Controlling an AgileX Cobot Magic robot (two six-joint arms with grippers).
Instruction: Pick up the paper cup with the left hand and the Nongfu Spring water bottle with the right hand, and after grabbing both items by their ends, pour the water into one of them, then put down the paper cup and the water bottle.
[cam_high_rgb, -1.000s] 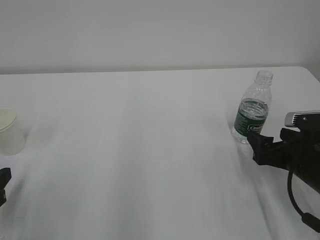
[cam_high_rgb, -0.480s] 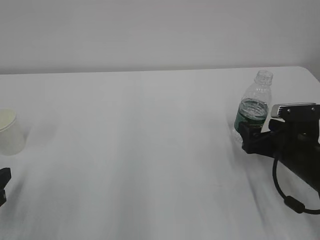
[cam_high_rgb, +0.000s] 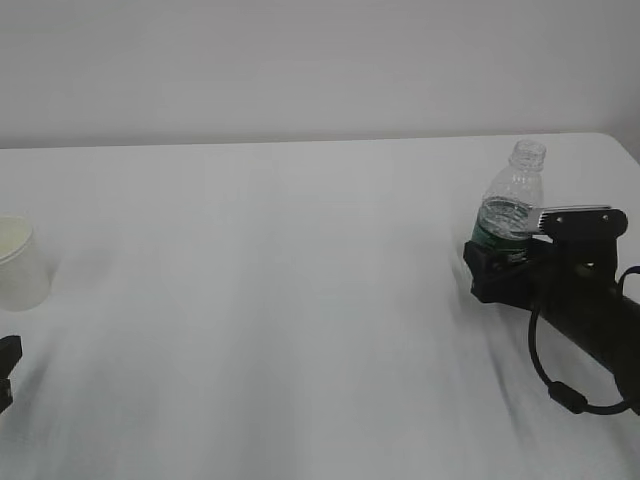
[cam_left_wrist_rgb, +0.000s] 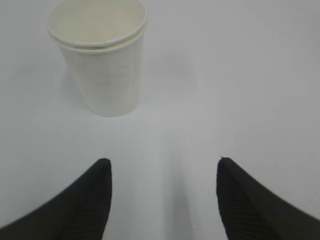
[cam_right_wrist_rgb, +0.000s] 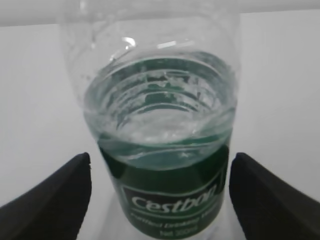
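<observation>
Your left tool (cam_left_wrist_rgb: 160, 200) sits low at the near left edge of the bench (cam_high_rgb: 280, 300), jaws apart and empty, and it has not moved over the last second. The paper cup (cam_left_wrist_rgb: 102, 57) stands upright ahead of it and a little to its left, well clear of both fingers, so you have yet to line up and close in.

Over on your right, the change is plain. Your right tool (cam_right_wrist_rgb: 160, 200) has slid forward and inward along the bench until its spread jaws flank the Cestbon water bottle (cam_right_wrist_rgb: 157, 130) at the green label band. The wrist view shows a finger on each side of the label with a gap at both, so nothing is gripped yet. The bottle stands upright, uncapped, with the water (cam_right_wrist_rgb: 160, 125) reaching just above the label.

That puts the right side ready to close, I judge; the left lags behind.
</observation>
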